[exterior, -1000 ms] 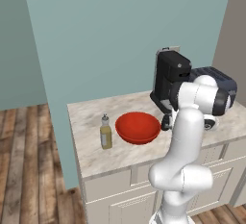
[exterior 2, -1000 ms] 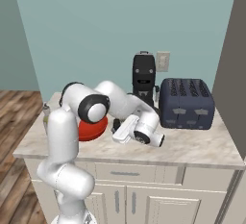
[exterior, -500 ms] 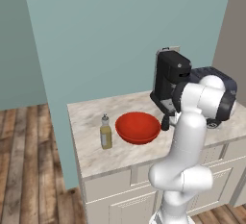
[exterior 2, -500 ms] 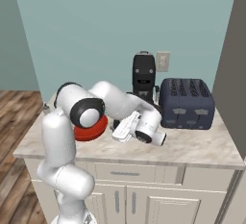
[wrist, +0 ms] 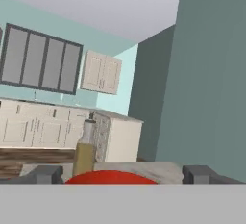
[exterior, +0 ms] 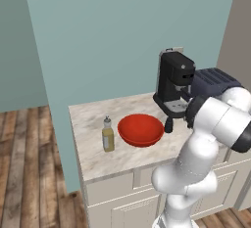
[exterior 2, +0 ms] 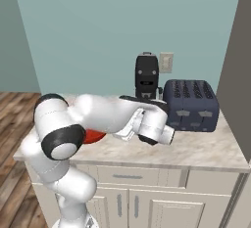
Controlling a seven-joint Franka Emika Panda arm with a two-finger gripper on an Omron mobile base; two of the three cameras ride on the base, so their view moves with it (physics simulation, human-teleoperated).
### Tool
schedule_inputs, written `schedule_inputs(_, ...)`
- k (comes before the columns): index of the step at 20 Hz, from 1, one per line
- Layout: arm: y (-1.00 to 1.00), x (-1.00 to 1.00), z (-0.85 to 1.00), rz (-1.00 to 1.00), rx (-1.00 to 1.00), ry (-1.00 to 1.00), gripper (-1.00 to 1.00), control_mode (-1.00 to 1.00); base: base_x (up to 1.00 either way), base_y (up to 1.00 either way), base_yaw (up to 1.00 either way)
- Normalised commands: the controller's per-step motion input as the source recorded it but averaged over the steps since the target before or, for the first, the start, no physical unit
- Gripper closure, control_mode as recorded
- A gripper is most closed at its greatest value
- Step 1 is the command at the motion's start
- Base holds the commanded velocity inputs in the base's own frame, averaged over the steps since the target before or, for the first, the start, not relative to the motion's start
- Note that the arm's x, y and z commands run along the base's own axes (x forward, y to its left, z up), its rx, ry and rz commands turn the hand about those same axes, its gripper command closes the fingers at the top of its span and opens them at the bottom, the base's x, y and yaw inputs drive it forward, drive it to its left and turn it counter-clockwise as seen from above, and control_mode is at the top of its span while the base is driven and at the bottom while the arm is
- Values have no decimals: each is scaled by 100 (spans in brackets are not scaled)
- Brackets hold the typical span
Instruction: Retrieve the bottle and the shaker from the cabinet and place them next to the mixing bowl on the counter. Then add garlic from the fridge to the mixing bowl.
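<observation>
From the left base view I have the desk (exterior: pixel 93 119) in front of me, a beige marbled top over cream drawers. The mixing bowl (exterior: pixel 140 129) sits near the middle of it, bright red and shallow. The bottle (exterior: pixel 108 134) stands upright just beside the bowl, on the side away from the coffee machine (exterior: pixel 174 82), not touching the rim as far as I can tell. The shaker (exterior: pixel 168 124), a small black cylinder, stands upright on the other side of the bowl, right at the foot of the coffee machine and close to the bowl's edge. A dark toaster (exterior 2: pixel 190 105) sits past the coffee machine, near the tall grey panel at the end of the desk.

In the hand view the end effector (wrist: pixel 122 174) has its two dark fingertips (wrist: pixel 45 174) far apart at the lower corners, with nothing between them: it is wide open and holds nothing. Between the tips I see the red rim of the bowl low in the picture, and the bottle standing just behind it. From the right base view my arm stretches low across the desk, the wrist in front of the coffee machine, hiding most of the bowl.
</observation>
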Motion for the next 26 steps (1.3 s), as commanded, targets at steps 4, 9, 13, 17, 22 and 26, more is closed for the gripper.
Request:
schedule_inputs(4, 0, -100, 60, -7, 0, 1, -100, -100, 0, 0, 0)
schedule_inputs(9, 64, -77, 60, -15, -19, 7, -100, -100, 0, 0, 0)
schedule_inputs(13, 41, -28, 59, -20, -26, 26, -100, -100, 0, 0, 0)
schedule_inputs(17, 15, -25, 48, -29, -23, 31, -100, -100, 0, 0, 0)
schedule_inputs(22, 2, -18, 20, -45, -18, 23, -100, -100, 0, 0, 0)
schedule_inputs(26, 0, -18, 6, -51, -8, 19, -100, -100, 0, 0, 0)
